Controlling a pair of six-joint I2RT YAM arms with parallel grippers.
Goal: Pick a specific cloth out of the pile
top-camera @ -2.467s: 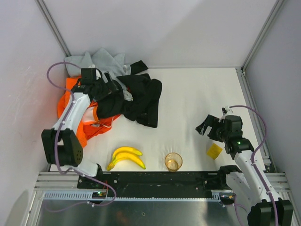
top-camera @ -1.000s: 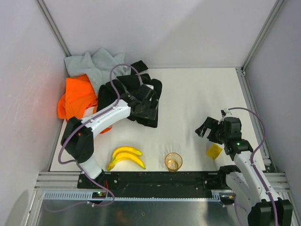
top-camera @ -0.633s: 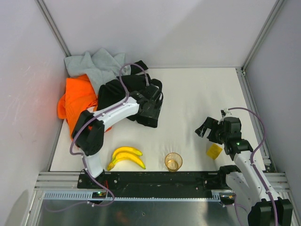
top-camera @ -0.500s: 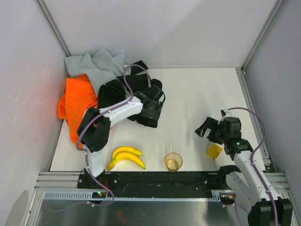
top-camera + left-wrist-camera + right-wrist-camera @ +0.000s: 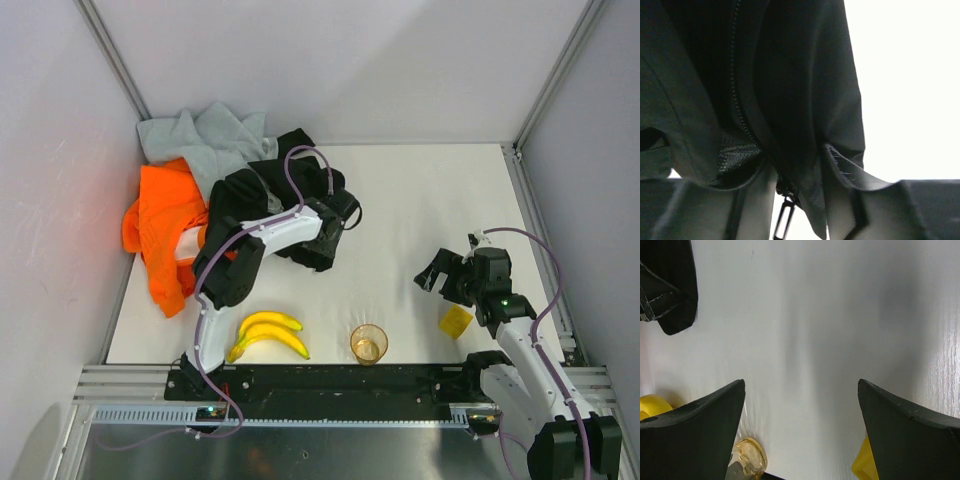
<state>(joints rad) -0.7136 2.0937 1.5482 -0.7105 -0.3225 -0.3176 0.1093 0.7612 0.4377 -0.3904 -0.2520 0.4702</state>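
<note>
Your left gripper (image 5: 347, 212) is clenched on the black zippered garment (image 5: 790, 90), behind the yellow banana bunch (image 5: 268, 335). The red-orange thin cloth with white trim (image 5: 168, 275) lies at the edge of the heap of mixed garments (image 5: 215, 140), left of the bananas. Your right gripper (image 5: 432, 272) hangs released, right of them.

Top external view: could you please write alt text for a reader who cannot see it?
From above, the left gripper is at the black clothing on the right edge of a pile of grey, black and orange garments. The right gripper hovers open at the right; bananas, a cup and a yellow item lie near the front.
</note>
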